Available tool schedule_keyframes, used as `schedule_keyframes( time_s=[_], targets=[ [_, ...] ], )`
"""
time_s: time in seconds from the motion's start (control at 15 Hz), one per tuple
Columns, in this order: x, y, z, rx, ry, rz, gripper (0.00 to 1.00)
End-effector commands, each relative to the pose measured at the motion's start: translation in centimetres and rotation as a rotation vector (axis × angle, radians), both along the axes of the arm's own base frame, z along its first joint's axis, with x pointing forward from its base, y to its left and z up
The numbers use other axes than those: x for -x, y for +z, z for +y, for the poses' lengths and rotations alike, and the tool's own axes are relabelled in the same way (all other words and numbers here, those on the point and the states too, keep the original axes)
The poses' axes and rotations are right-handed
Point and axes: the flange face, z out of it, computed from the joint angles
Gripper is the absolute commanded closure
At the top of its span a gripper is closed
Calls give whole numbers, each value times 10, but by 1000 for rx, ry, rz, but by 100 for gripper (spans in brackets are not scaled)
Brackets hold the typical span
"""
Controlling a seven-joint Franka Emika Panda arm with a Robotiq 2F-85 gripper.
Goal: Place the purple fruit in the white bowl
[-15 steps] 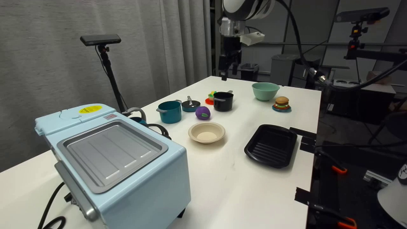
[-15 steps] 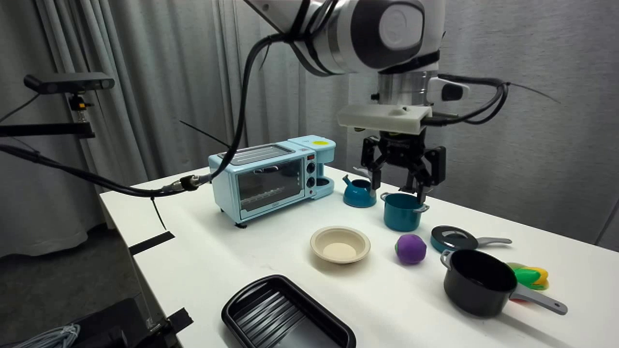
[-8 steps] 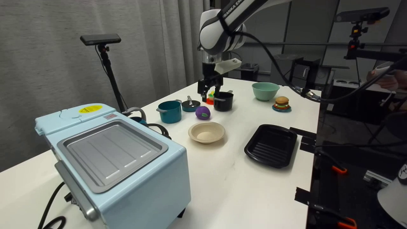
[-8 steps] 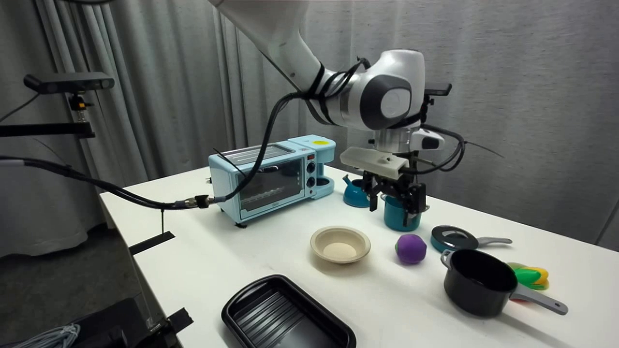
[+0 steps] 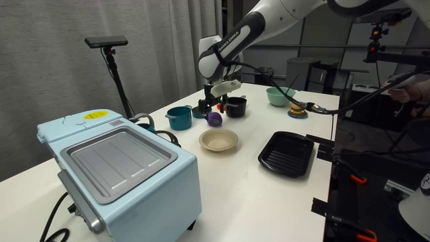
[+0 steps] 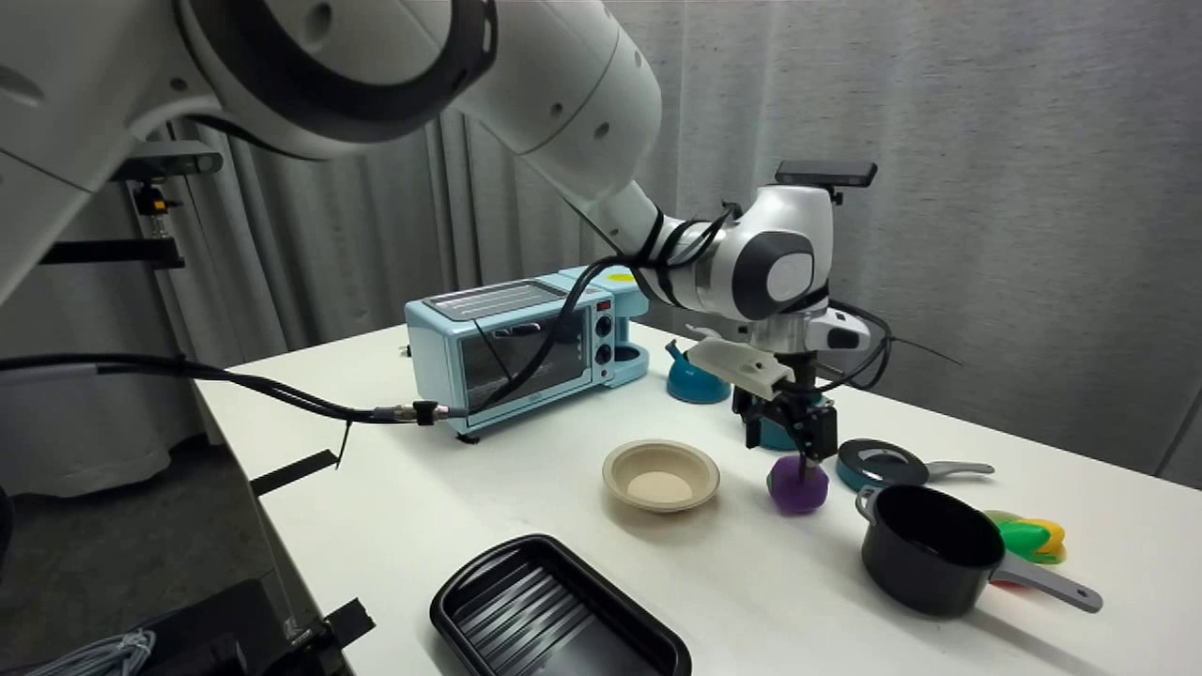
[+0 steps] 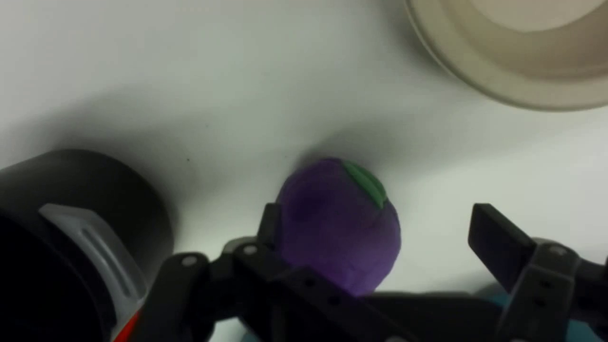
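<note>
Round purple toy fruit (image 7: 337, 225), smooth, green leaf on its bowl-facing side, sits on white tabletop (image 6: 779, 591) outside the shallow round cream-white bowl (image 6: 661, 486). Black two-finger gripper (image 7: 382, 228) low over the fruit, fingers wide apart, fruit between them in wrist view, contact unclear. Round black grey-handled saucepan (image 6: 916, 568) near; bare tabletop between fruit and bowl; one table edge well apart, past black rectangular ridged tray (image 5: 286, 154).
</note>
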Motion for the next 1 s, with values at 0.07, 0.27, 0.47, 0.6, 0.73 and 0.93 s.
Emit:
schedule_keyframes(
  time_s=[0.07,0.27,0.47,0.6,0.73,0.93],
  targets=[
    [-27,-22,-16,42,-81,-3,0],
    [-36,-22,-21,41,-101,-11,34],
    [-41,2,-31,28,-111,-34,58],
    [-41,28,-39,25,-115,-52,71],
    [-39,57,-46,14,-122,-70,84],
    [-33,106,-47,-17,-102,-116,94]
  ],
)
